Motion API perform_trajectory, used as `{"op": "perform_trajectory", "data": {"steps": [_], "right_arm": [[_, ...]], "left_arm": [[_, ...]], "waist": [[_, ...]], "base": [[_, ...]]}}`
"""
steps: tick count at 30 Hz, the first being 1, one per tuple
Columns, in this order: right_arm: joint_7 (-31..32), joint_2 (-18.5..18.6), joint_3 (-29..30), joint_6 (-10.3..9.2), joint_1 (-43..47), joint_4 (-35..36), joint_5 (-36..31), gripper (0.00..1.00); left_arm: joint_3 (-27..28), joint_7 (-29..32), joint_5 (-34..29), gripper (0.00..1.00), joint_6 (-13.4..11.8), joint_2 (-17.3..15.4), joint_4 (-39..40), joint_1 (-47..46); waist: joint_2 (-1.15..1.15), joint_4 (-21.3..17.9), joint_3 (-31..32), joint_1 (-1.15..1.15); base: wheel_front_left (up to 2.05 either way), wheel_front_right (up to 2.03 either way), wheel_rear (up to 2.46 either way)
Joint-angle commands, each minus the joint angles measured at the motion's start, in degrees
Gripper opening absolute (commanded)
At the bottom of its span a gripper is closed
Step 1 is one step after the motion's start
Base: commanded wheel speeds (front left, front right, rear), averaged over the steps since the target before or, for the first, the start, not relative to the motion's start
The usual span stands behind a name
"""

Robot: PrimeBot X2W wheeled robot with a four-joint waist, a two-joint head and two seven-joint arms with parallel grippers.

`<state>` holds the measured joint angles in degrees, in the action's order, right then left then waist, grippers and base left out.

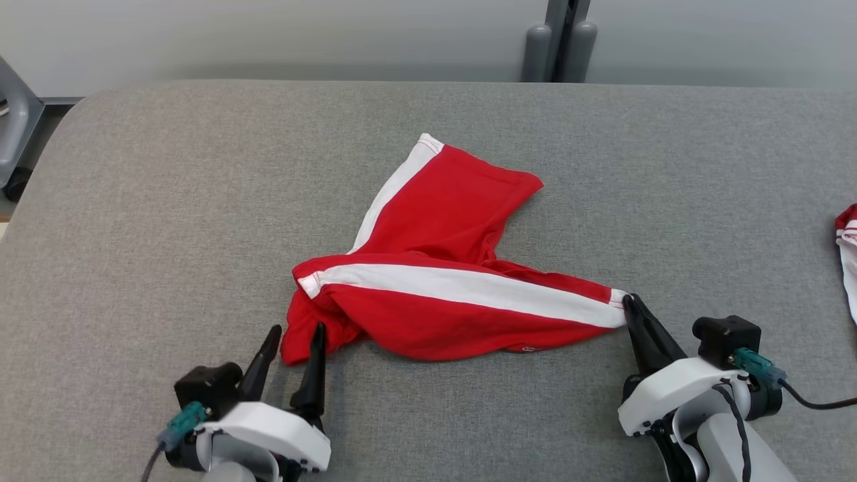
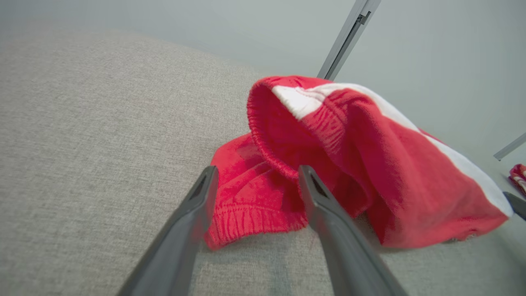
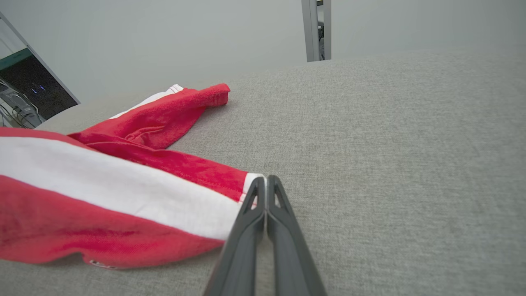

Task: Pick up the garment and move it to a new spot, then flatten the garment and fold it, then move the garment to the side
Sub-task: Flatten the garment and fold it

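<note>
- Garment (image 1: 435, 268): red shorts with white side stripes, lying crumpled near the middle of the counter (image 1: 167, 201), a little toward its near edge.
- Near part: a bunched band of red cloth running left to right, with one white stripe (image 1: 469, 288) along its length.
- Far part: one leg (image 1: 455, 194) stretching away toward the far side, its own white stripe along the left edge and its hem turned toward the far right.
- Waistband (image 2: 267, 152): ribbed and gathered, at the near left end of the garment, partly folded over so that the opening faces the left wrist camera.
- Right gripper (image 1: 629, 300): at the near right end of the garment; jaws pressed fully together at the white hem corner, apparently pinching its edge, with the cloth resting on the counter.
- Left gripper (image 1: 296, 330): at the near left end; jaws spread wide, one finger on each side of the lowest red fold of the waistband, nothing gripped.
- Counter: covered in grey woven fabric with rounded far corners.
- Second cloth (image 1: 847, 248): red and white, at the right edge, well apart from the garment.
- Post (image 1: 559, 40): grey, upright, beyond the far edge against a pale wall.
</note>
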<state>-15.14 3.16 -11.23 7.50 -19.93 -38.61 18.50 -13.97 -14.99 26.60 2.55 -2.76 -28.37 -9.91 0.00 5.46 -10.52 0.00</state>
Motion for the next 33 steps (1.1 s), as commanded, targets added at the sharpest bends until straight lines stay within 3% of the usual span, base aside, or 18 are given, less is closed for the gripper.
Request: {"op": "perform_trajectory", "data": {"steps": [1,13,33], "right_arm": [[0.0,0.1,0.4,-0.02,0.5,0.2,-0.4,0.00],[0.0,-0.1,-0.5,-0.02,1.5,0.2,-0.4,0.00],[0.0,-0.1,-1.9,-0.02,1.6,0.4,-0.5,0.00]], "left_arm": [[0.4,-0.3,1.2,1.00,0.7,-0.3,0.2,-1.6],[-1.3,-0.3,12.7,1.00,4.5,-0.3,2.0,-4.6],[-4.9,-0.1,29.8,1.00,5.0,-0.3,0.0,-7.2]], "waist": [[0.00,-0.2,0.0,0.00],[0.00,-1.2,0.7,0.00],[0.00,-1.4,0.6,0.00]], "base": [[0.00,0.00,0.00],[0.00,0.00,0.00],[0.00,0.00,0.00]]}}
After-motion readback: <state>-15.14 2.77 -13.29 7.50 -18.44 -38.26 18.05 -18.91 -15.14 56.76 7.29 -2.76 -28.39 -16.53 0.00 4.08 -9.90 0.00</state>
